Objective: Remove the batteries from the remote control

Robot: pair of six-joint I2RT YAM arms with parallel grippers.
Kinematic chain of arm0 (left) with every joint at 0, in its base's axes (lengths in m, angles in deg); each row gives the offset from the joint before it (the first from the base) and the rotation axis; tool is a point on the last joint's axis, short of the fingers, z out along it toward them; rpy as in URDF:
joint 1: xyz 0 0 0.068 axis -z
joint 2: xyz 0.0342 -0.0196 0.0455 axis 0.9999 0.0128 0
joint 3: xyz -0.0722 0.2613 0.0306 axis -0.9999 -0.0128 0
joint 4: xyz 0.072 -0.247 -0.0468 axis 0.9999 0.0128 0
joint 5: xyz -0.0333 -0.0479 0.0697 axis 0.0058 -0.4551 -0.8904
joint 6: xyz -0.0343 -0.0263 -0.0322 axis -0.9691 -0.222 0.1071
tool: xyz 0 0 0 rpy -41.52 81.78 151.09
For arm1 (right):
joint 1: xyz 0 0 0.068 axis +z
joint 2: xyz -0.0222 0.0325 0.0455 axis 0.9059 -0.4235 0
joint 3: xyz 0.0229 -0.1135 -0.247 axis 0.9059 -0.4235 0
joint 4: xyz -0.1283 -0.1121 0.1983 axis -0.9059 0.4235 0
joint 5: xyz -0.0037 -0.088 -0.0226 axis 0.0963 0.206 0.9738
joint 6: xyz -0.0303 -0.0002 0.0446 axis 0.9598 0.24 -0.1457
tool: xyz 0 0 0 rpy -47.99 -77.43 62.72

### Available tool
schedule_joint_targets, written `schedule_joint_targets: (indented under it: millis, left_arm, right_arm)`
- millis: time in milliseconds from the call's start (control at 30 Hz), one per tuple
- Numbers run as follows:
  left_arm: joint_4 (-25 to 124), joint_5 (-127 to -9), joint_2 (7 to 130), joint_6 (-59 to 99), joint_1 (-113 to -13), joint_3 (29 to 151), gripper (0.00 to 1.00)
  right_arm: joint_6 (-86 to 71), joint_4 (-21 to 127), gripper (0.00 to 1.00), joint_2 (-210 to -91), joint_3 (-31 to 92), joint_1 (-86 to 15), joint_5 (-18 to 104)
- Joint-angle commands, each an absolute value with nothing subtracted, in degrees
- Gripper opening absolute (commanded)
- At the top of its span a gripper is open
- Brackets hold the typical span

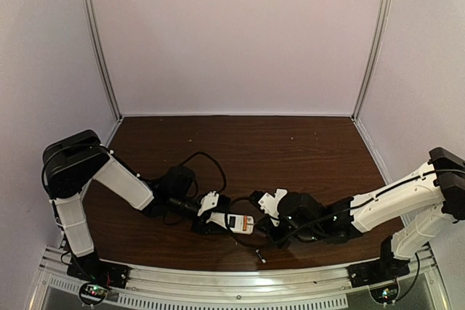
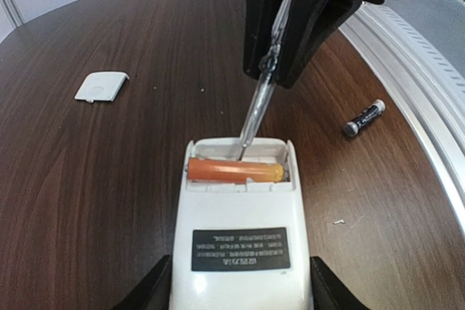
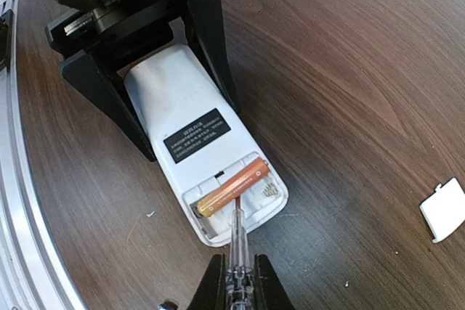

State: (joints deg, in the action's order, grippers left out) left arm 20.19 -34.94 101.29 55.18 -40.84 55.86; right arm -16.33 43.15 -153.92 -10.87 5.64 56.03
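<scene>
The white remote control (image 2: 240,215) lies back-up on the table, its battery bay uncovered. My left gripper (image 2: 240,284) is shut on the remote's sides; its black fingers (image 3: 211,41) flank the body in the right wrist view. One orange-red battery (image 3: 234,188) lies across the bay (image 2: 236,170). My right gripper (image 3: 238,270) is shut on a clear-handled screwdriver (image 3: 237,241), whose tip is in the bay right against that battery. A dark battery with a silvery end (image 2: 363,118) lies loose on the wood to the remote's right, also seen near the front edge (image 1: 260,255).
The small white cover piece (image 2: 102,86) lies on the table beyond the remote (image 3: 445,210). A metal rail (image 2: 414,70) runs along the near table edge, close to the loose battery. Black cables (image 1: 207,161) loop behind the left gripper.
</scene>
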Motion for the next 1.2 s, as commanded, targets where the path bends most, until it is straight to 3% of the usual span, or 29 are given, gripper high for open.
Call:
schedule_joint_targets:
  millis: [0, 1167]
  left_arm:
    - [18.56, -33.27, 101.54, 56.00, -40.75, 57.08, 0.00]
    - [18.65, -33.22, 101.50, 56.08, -40.75, 57.09, 0.00]
  right_arm:
    - [-16.14, 41.55, 0.00, -154.30, -9.34, 5.47, 54.33]
    - [-16.35, 50.60, 0.00, -155.70, -0.96, 10.16, 58.02]
